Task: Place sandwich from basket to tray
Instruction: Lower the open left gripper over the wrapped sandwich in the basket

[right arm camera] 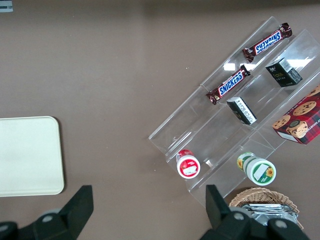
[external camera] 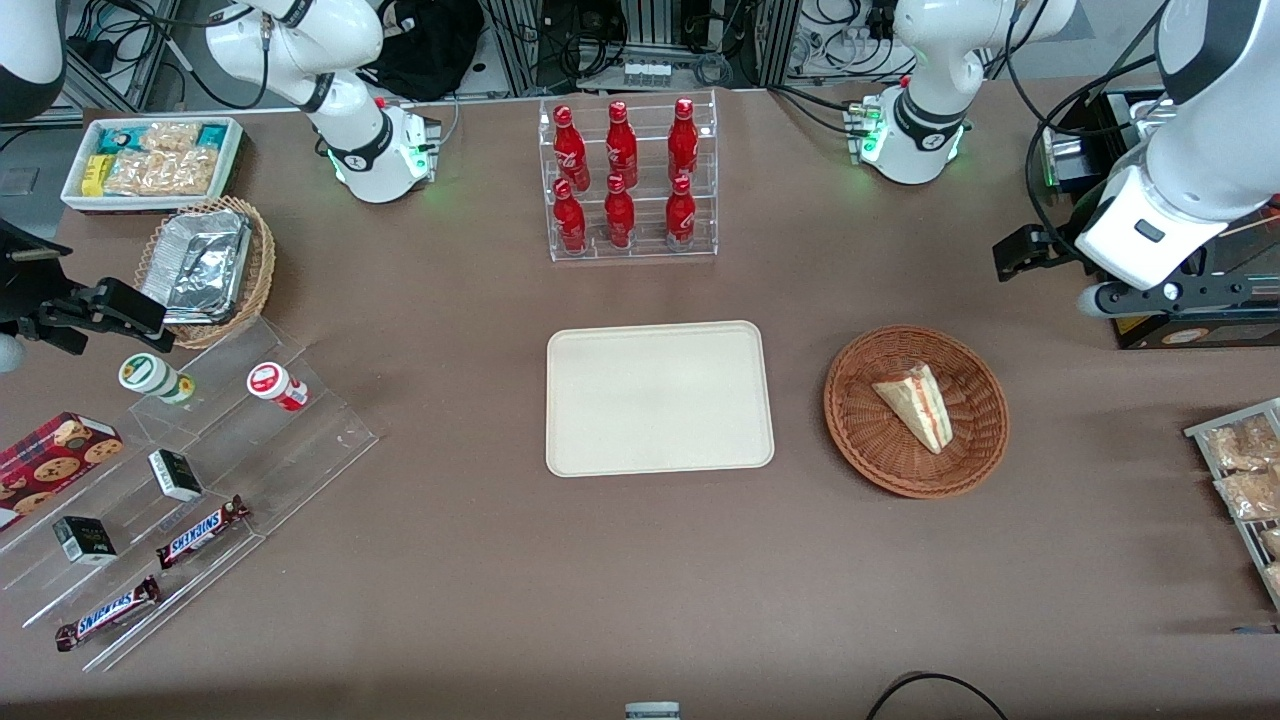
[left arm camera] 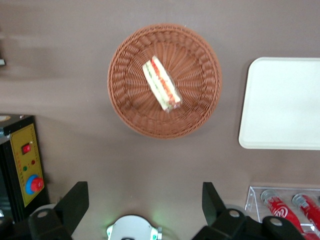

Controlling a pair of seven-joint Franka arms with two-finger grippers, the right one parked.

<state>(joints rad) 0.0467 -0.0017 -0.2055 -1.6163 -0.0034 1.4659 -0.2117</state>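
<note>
The sandwich (external camera: 915,405), a pale bread wedge with red and green filling along its edge, lies in the round reddish-brown wicker basket (external camera: 850,440). The cream tray (external camera: 660,400) sits flat beside the basket, toward the parked arm's end, with nothing on it. My gripper (external camera: 1018,255) hangs above the table, farther from the front camera than the basket and a little toward the working arm's end. It is open and holds nothing. The left wrist view looks down on the sandwich (left arm camera: 161,83), the basket (left arm camera: 125,100) and the tray (left arm camera: 280,100), with the gripper (left arm camera: 145,195) well apart from them.
A clear rack of red bottles (external camera: 628,180) stands farther from the front camera than the tray. A black box with a yellow panel (left arm camera: 25,165) sits near the working arm. A wire rack of snack packets (external camera: 1245,470) lies at that end. An acrylic display (external camera: 180,480) fills the parked arm's end.
</note>
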